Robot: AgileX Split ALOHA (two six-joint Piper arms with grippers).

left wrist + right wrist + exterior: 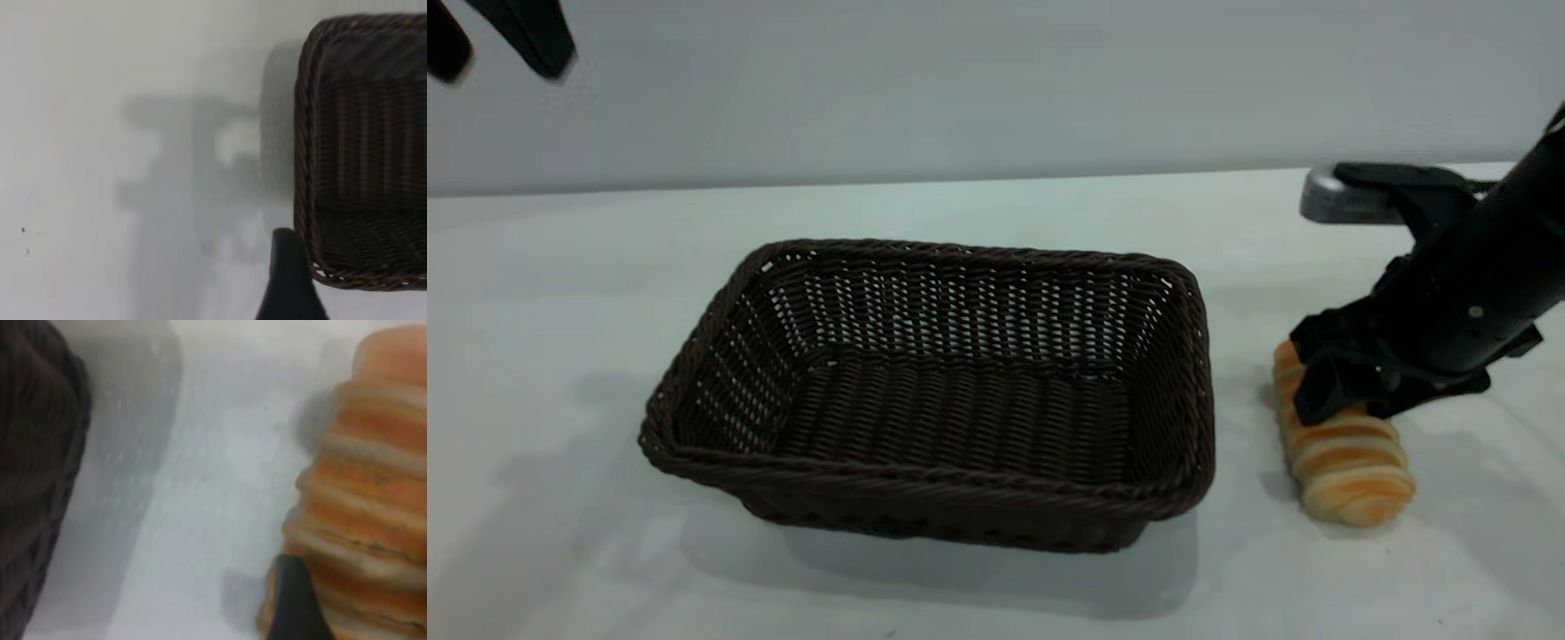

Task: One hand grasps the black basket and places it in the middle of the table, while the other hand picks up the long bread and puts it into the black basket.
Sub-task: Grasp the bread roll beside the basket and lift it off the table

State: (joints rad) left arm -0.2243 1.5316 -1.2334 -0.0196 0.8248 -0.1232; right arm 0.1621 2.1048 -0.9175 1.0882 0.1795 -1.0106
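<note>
- The black basket sits empty near the middle of the white table, its open mouth facing up, so it looks ready to receive the bread
- The long bread lies on the table just beside the basket's right end, apart from it, with a strip of bare table between them
- The right gripper is down at the far half of the bread, one dark finger pressed against its side; its jaws straddle the loaf, but I cannot tell whether they have clenched on it
- The bread rests on the table, so the lift seems not yet made
- The left gripper hangs high at the upper left, well apart from the basket, jaws spread and holding nothing, likely kept clear of the work
</note>
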